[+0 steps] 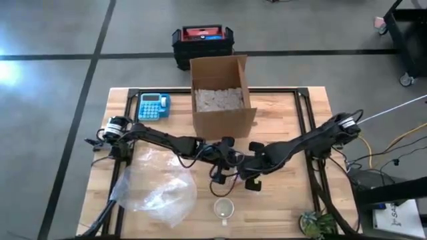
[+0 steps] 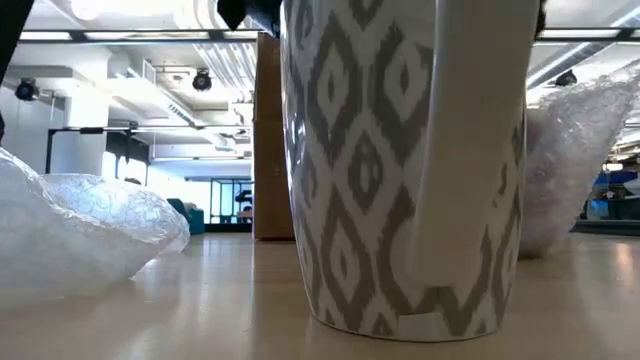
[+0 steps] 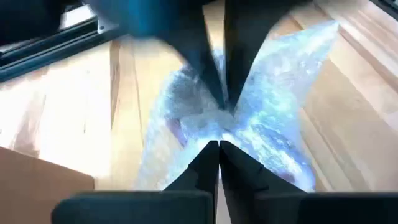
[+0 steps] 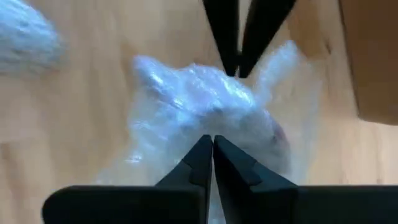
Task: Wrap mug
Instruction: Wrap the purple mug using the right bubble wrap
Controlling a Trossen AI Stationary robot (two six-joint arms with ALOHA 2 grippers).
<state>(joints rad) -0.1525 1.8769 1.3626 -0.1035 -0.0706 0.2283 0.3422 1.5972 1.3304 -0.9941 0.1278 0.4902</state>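
Wooden counter (image 1: 280,213) carries everything. Cardboard box (image 1: 222,97) stands at the far middle, filler inside. Loose bubble wrap (image 1: 157,190) lies crumpled on the left half near the front. My two arms meet just in front of the box. Left gripper (image 3: 219,144) pressed together, pinching an object wrapped in bubble wrap; right gripper (image 4: 213,139) likewise pinching it from the opposite side. Mug (image 1: 224,209), patterned, upright at the front edge, apart from both grippers. Blue calculator (image 1: 153,106) at the far left.
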